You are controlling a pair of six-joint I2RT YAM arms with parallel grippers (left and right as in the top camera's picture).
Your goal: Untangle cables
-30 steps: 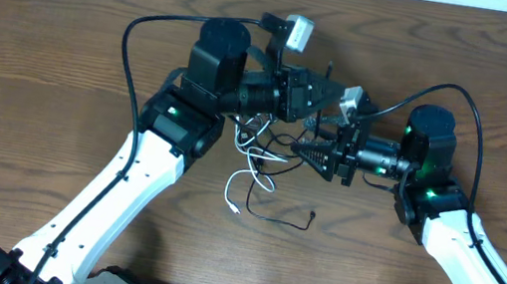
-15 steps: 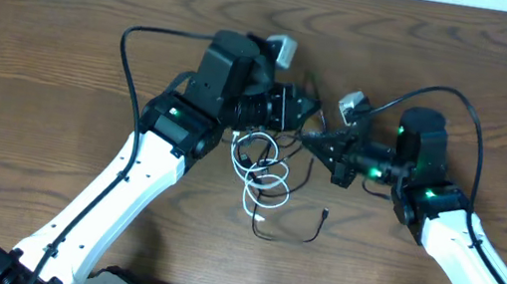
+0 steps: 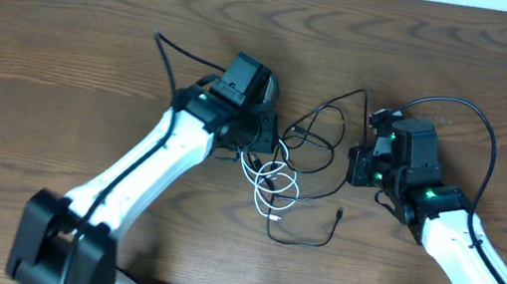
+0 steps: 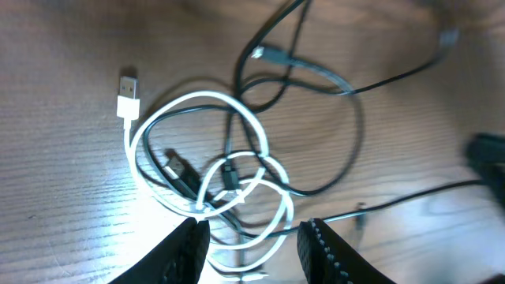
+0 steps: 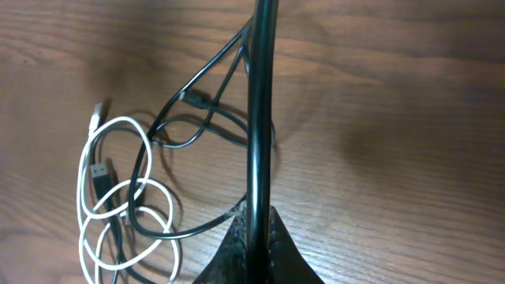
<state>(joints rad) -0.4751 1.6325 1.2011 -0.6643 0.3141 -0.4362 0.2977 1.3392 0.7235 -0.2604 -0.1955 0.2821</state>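
Evidently light and limp, the thin white cord and thin black cord lie looped together on the wooden bench, best taken near a plug; the right end effector pinches the black cord, the left end effector part-open, empty.

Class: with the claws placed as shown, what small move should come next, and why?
Probably the left claw, open over the white cable, should close on a loop. The right claw is shut on the black cable, whose strands thread the white loops; pinning them lets it pull free.
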